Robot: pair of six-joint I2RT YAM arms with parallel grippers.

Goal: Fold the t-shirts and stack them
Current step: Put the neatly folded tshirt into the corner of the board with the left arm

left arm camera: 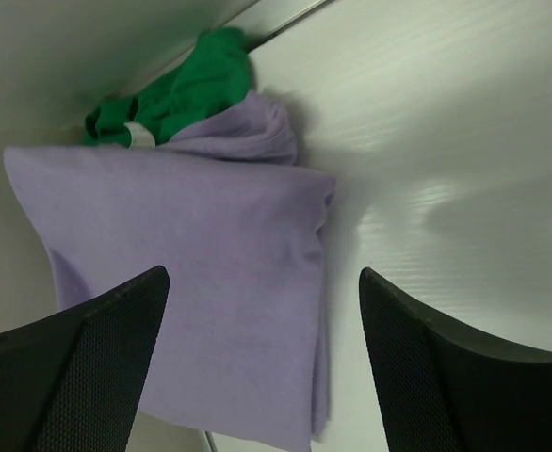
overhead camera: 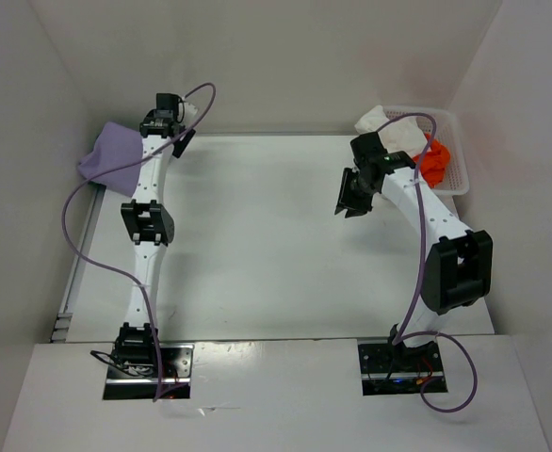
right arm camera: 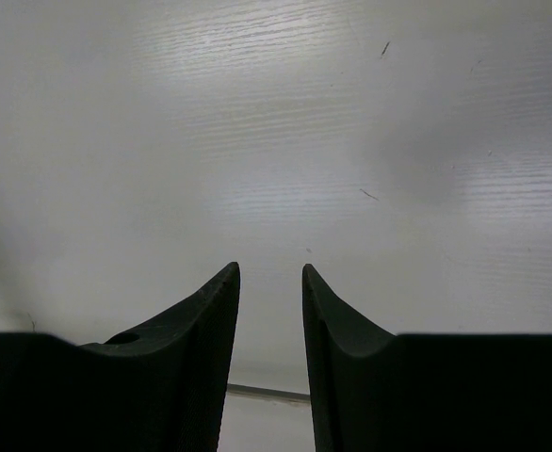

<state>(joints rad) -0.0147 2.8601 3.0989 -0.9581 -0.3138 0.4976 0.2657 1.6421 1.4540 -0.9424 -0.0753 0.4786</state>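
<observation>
A folded lavender-purple t-shirt [left arm camera: 191, 282] lies at the table's far left corner [overhead camera: 109, 155], on top of a green t-shirt [left arm camera: 186, 89] that peeks out by the wall. My left gripper [left arm camera: 262, 273] hovers over the lavender one, open wide and holding nothing; in the top view it is at the end of the left arm [overhead camera: 168, 132]. My right gripper [right arm camera: 270, 271] hangs over bare table at the right [overhead camera: 351, 196], its fingers a narrow gap apart with nothing between them. A white t-shirt [overhead camera: 396, 127] and an orange-red t-shirt [overhead camera: 436, 162] lie bunched in the basket.
The white mesh basket [overhead camera: 463, 169] stands at the far right corner against the wall. White walls close the table in at the left, back and right. Purple cables loop from both arms.
</observation>
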